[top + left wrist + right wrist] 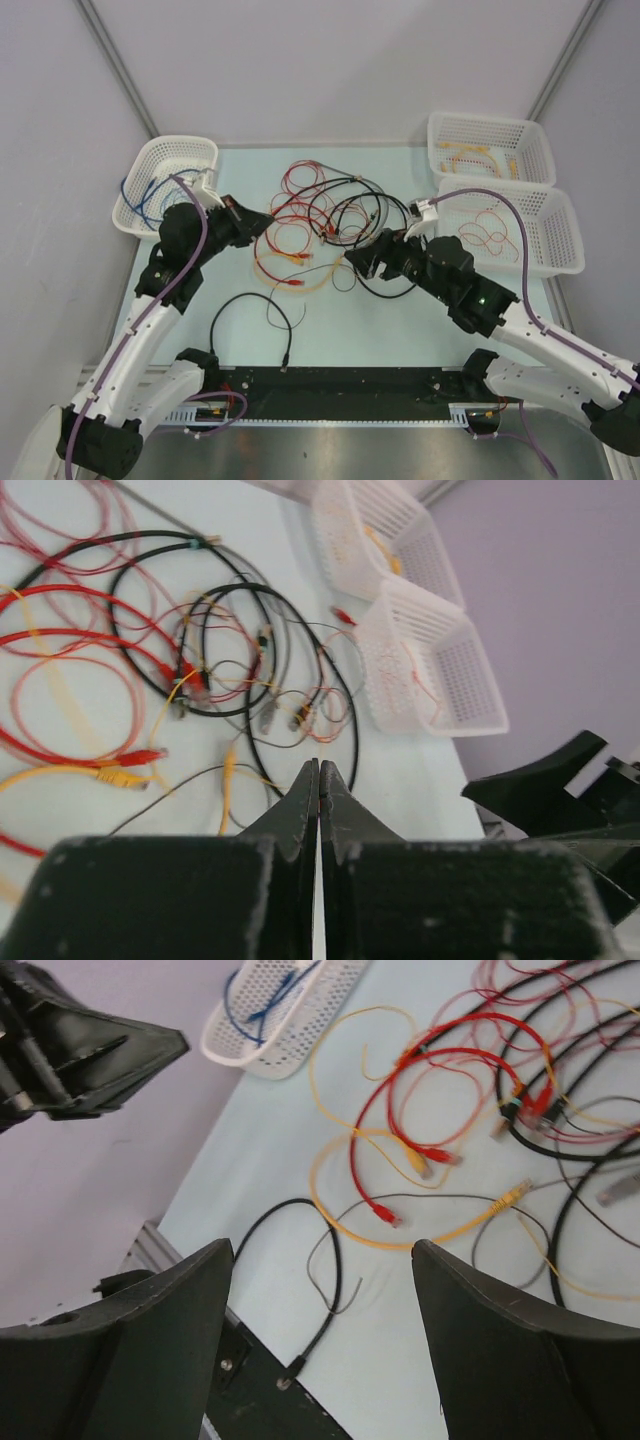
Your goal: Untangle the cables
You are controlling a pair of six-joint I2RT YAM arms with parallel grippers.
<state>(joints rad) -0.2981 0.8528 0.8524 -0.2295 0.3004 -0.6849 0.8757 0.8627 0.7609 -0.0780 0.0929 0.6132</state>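
Note:
The cables (325,210) lie in a loose tangle of red, black and orange-yellow loops mid-table. My left gripper (266,222) is at the tangle's left edge; in the left wrist view it (320,766) is shut, with nothing clearly between the jaws, and red loops (60,630), black loops (200,630) and a yellow plug end (115,776) lie beyond. My right gripper (353,260) hovers at the tangle's near right side and stands open (322,1250). Below it lie a separate black cable (335,1260), a yellow cable (400,1243) and a red cable (400,1090).
A white basket (150,165) holding a blue cable stands at the back left. Two white baskets stand at the right: the far one (535,140) holds yellow cables, the nearer one (565,235) red ones. A lone black cable (250,300) lies near the front edge.

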